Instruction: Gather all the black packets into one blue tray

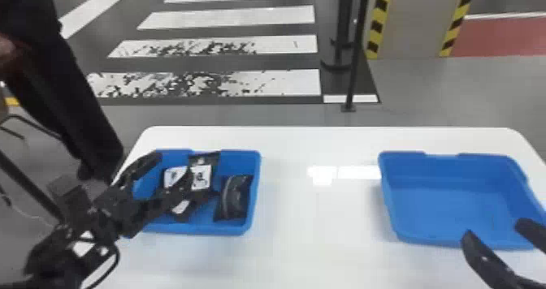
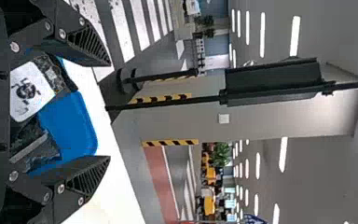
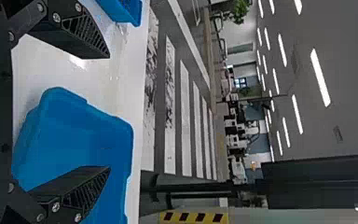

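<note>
Has the right end effector point(image 1: 493, 229) released at the lower right, by the near rim of the right-hand blue tray point(image 1: 455, 244); holds the left end effector point(image 1: 174, 167) released over the left-hand blue tray point(image 1: 211, 229), with black packets point(image 1: 235, 199) lying inside

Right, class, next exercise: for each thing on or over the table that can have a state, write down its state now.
left tray: upright, holding packets
right tray: upright, no packets seen inside
black packets: lying in the left tray
left gripper: open, over the left tray
right gripper: open, by the right tray
</note>
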Robot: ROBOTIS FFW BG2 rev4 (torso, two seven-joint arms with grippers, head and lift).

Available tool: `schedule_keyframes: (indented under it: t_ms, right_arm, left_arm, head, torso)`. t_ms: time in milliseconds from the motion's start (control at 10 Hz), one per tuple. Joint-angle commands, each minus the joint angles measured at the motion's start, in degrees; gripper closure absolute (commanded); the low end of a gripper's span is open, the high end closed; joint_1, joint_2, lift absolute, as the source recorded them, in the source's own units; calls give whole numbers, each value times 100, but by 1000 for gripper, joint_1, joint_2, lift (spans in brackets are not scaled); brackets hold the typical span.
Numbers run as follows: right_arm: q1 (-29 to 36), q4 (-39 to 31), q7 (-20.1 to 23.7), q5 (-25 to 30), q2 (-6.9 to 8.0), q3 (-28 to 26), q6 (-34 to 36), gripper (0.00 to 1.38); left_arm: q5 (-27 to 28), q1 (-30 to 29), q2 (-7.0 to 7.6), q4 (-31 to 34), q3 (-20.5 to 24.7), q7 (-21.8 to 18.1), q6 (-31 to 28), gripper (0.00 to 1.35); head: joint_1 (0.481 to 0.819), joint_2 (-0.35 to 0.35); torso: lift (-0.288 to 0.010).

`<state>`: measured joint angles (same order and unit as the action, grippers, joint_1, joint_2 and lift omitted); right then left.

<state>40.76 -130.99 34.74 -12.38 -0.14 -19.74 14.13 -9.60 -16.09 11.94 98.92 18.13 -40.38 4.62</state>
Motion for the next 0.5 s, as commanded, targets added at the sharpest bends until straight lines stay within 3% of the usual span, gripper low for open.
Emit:
schedule_keyframes:
  t_ms: [0, 200, 400]
  right_arm:
    - [339, -182, -178, -7, 20, -380, -331, 188]
    - [733, -239, -538, -76, 20, -540, -908, 188]
    - [1113, 85, -767, -305, 20, -540, -1920, 188]
  left_arm:
    - [-365, -1021, -245, 1028, 186, 162, -54, 282]
    - [-616, -1991, -456, 2054, 209, 373, -125, 283]
    - [-811, -2961, -711, 3010, 164, 655, -68, 283]
  head:
    - [695, 70]
    - [695, 13]
    - [695, -61]
  torso:
    - [-110]
    - [-110]
    - [-110]
